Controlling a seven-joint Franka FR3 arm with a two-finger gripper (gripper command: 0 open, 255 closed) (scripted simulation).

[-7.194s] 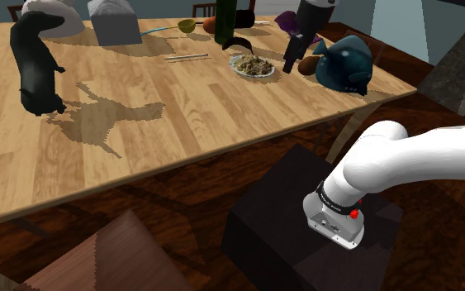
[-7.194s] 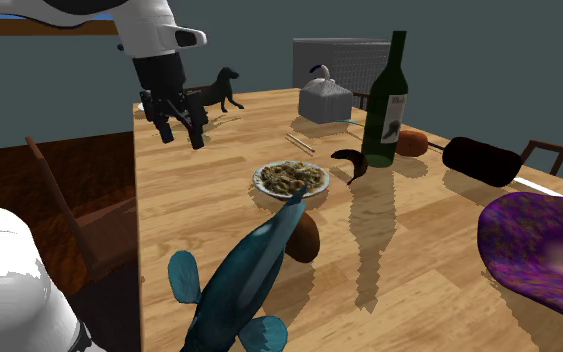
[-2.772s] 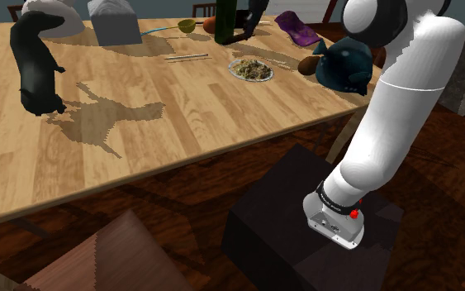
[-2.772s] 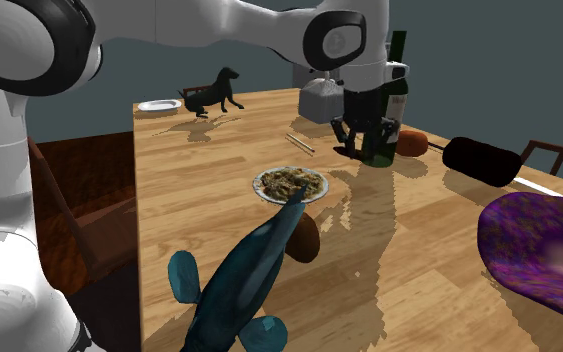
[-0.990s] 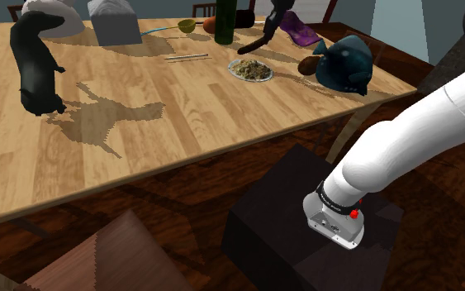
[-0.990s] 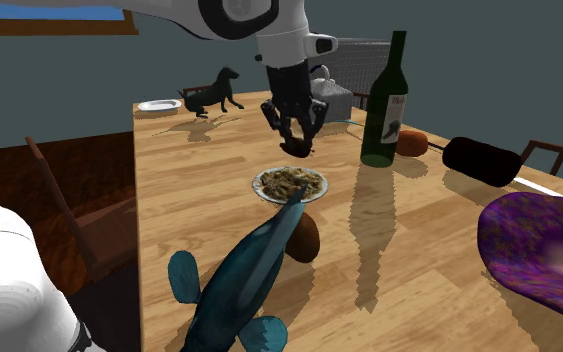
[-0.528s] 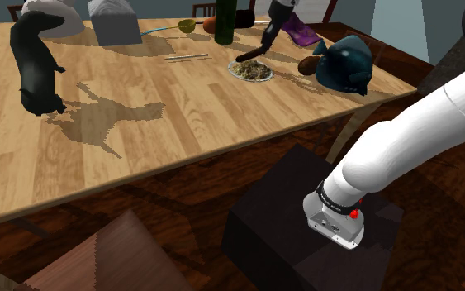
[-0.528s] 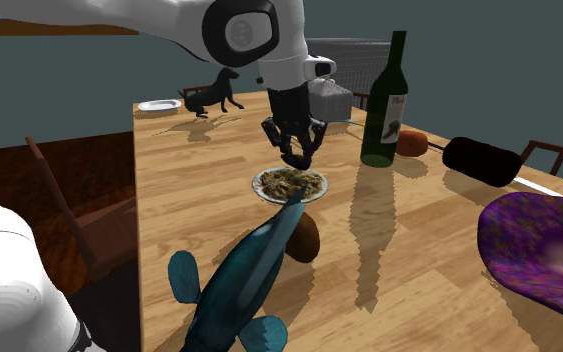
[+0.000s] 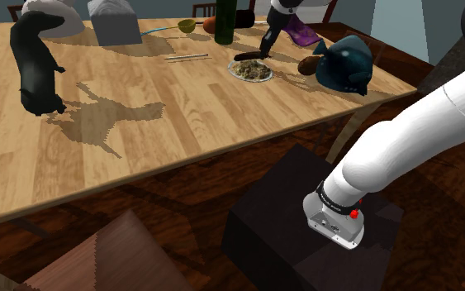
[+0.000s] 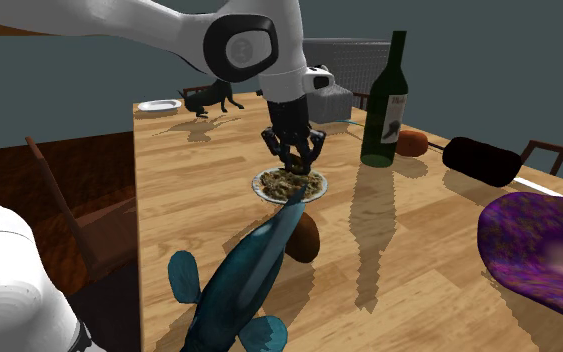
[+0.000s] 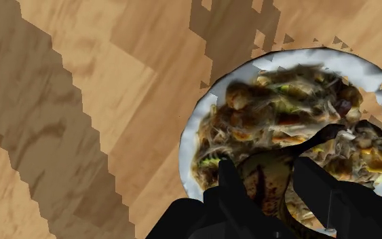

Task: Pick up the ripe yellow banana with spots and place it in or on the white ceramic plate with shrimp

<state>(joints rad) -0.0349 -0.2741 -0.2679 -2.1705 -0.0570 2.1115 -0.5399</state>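
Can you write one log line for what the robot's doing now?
hand shut on banana | banana dark-spotted, over plate | plate on wooden table | release pending

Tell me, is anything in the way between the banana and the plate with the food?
No, nothing visible is in the way. The gripper holds the dark, spotty banana right above the plate, and under it there is just the food heaped on that plate. The wine bottle stands off to the side.
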